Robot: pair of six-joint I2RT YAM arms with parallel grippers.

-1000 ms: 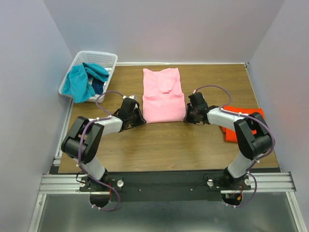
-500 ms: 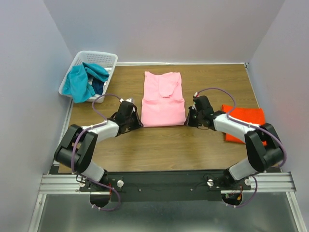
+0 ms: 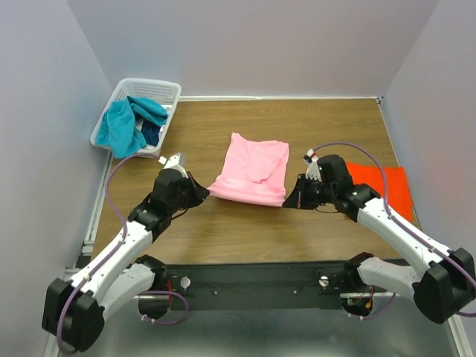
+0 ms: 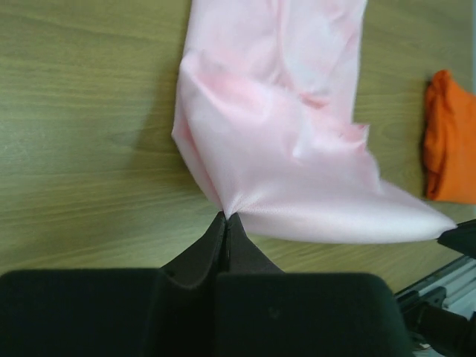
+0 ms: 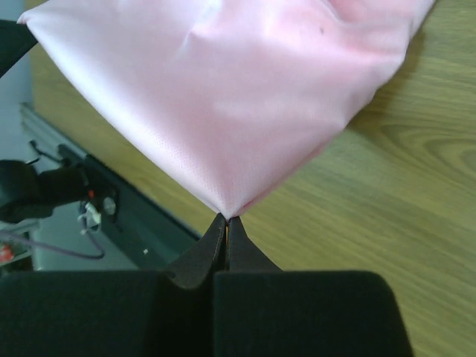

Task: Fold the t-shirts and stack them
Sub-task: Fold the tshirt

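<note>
The light pink t-shirt (image 3: pixel 251 172) lies mid-table, its near hem lifted off the wood and stretched between both grippers. My left gripper (image 3: pixel 206 190) is shut on its near left corner, as the left wrist view (image 4: pixel 225 216) shows with the pink t-shirt (image 4: pixel 282 134) rising beyond. My right gripper (image 3: pixel 285 202) is shut on the near right corner, as the right wrist view (image 5: pixel 226 217) shows with the pink t-shirt (image 5: pixel 238 97) taut above. The folded orange t-shirt (image 3: pixel 387 186) lies at the right, also in the left wrist view (image 4: pixel 450 141). Teal and dark blue garments (image 3: pixel 130 123) sit in the basket.
A white laundry basket (image 3: pixel 167 91) stands at the back left corner, partly off the table. The wooden table (image 3: pixel 245 230) has walls on three sides. The black arm rail (image 3: pixel 253 279) runs along the near edge.
Both grippers have pulled back toward the near edge and risen, lifting the pink t-shirt's near hem. The shirt has slid nearer and rumpled.
</note>
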